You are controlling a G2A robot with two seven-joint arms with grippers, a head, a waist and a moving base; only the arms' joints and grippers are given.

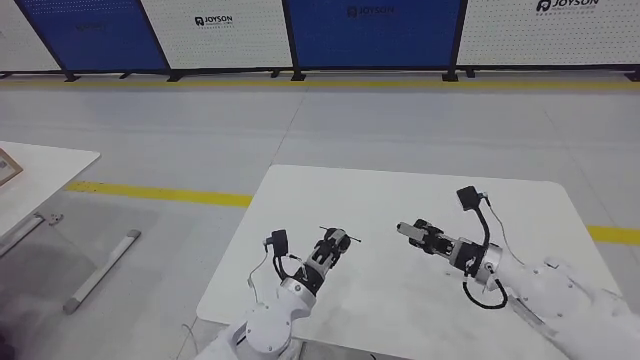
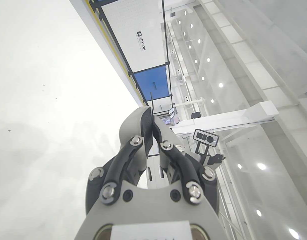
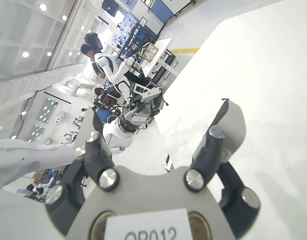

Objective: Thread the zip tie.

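Zip tie (image 1: 350, 236): a thin black strip, pinched at the tip of the left gripper (image 1: 338, 238) over the near-left part of the white table (image 1: 420, 190). In the left wrist view the strip (image 2: 151, 99) stands straight out past the fingertips of the gripper (image 2: 151, 116), whose dark ribbed pads (image 2: 148, 128) are clenched together on it. From above, it lies crosswise at the gripper tip, sticking out a little on both sides. Whether it has a loop or a head I cannot tell.

To the right, at about the same depth and apart from it, the right gripper (image 1: 405, 229) points left toward the left one, with a gap of bare table between the two. Its own wrist view shows the gripper (image 3: 158, 107) released, the two fingers spread wide and nothing between them, with the table top (image 3: 256, 63) beside it.

Beyond the table edge lies a pale floor crossed by a yellow line (image 1: 160, 194). At the far left stands the corner of a second white table (image 1: 45, 165). Farthest back runs a row of blue and white perforated panels (image 1: 375, 10) on black feet.
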